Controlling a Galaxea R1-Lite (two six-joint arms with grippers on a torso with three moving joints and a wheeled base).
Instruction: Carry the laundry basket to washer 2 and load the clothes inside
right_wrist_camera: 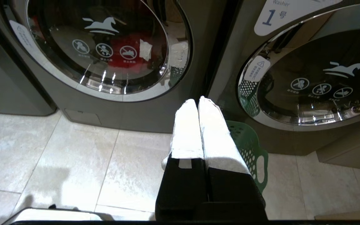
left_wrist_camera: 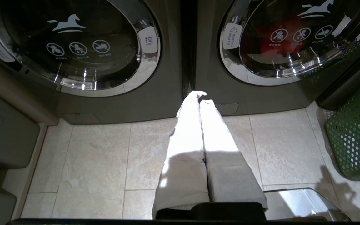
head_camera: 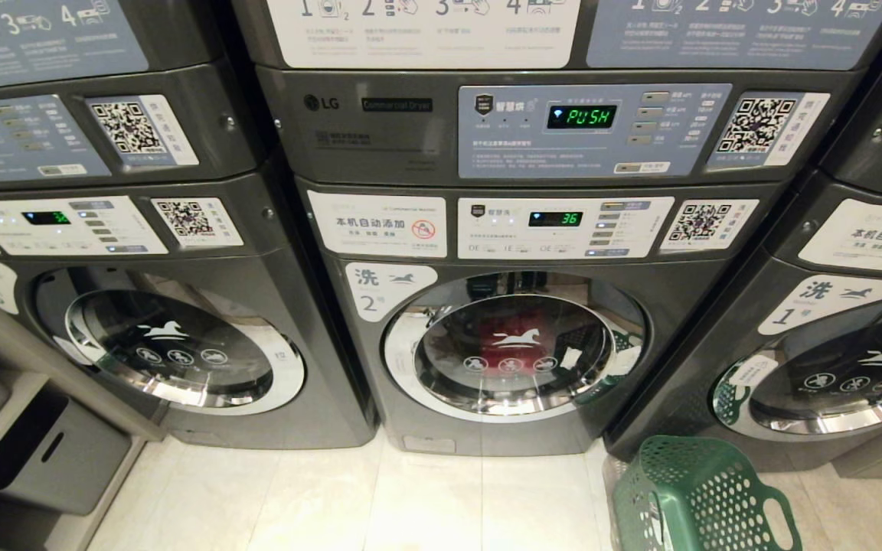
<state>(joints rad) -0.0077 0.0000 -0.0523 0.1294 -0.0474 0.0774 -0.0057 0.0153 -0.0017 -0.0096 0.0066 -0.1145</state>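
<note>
Red clothes (head_camera: pixel 496 337) behind washer 2 (head_camera: pixel 514 348) glass; green laundry basket (head_camera: pixel 697 497) alongside

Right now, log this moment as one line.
washer 2: door closed, red item inside | laundry basket: floor, right | left end effector: shut, empty | right end effector: shut, empty

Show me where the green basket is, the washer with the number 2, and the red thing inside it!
laundry basket (head_camera: pixel 705 497): head view, on its perforated side wall.
washer 2 (head_camera: pixel 390 295): head view, on its white "2" label.
red garment (head_camera: pixel 498 337): head view, behind the closed door glass.
</note>
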